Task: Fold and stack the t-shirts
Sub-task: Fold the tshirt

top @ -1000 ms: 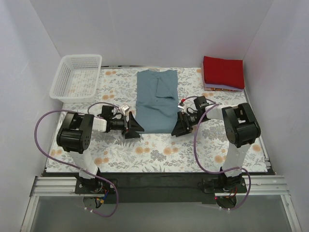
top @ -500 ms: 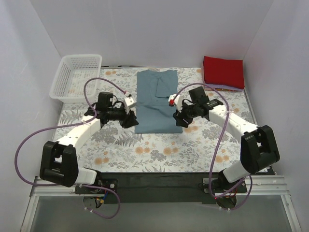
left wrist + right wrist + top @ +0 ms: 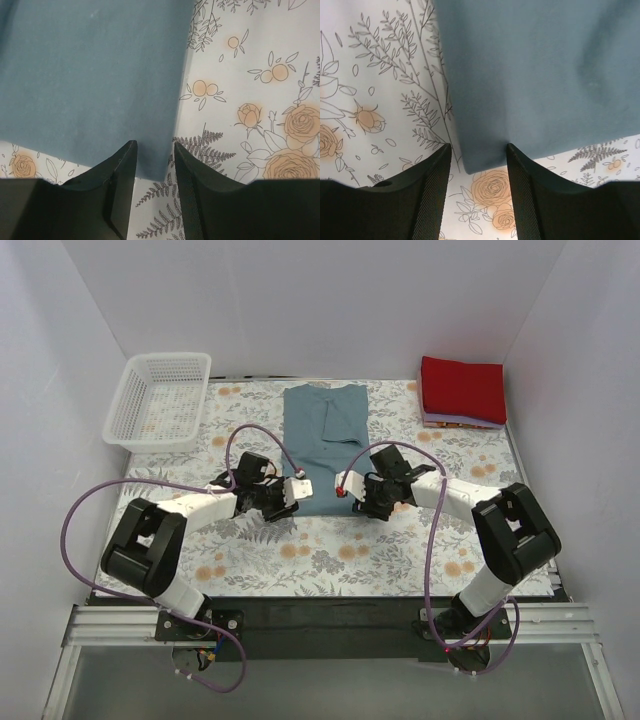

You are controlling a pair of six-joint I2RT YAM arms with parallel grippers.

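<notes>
**Overhead view only.** I log the slate-blue t-shirt (image 3: 322,445) lying flat at mid-surface on the floral tablecloth (image 3: 330,550). Its long axis runs from near to far, with the collar end away from the arm bases and the hem toward them. It is folded into a narrow panel, with a flap doubled across its upper half. The red t-shirt (image 3: 462,388) sits folded square at the far right corner on top of the lavender t-shirt (image 3: 432,418), of which only a thin edge shows. A white mesh basket (image 3: 152,439) stands at the far left corner. Both arms reach inward to the near hem, one at each corner.

**Wrist views only.**
- Left fingers (image 3: 120,175): they are narrowly apart and straddle the near left corner of the blue shirt. Cloth fills the gap between them and lies flat. I cannot tell whether they pinch it.
- Right fingers (image 3: 432,185): they are set wider and stand either side of the near right corner. The corner lies flat between them, with bare tablecloth showing just below it. They are released, not clamped.
</notes>
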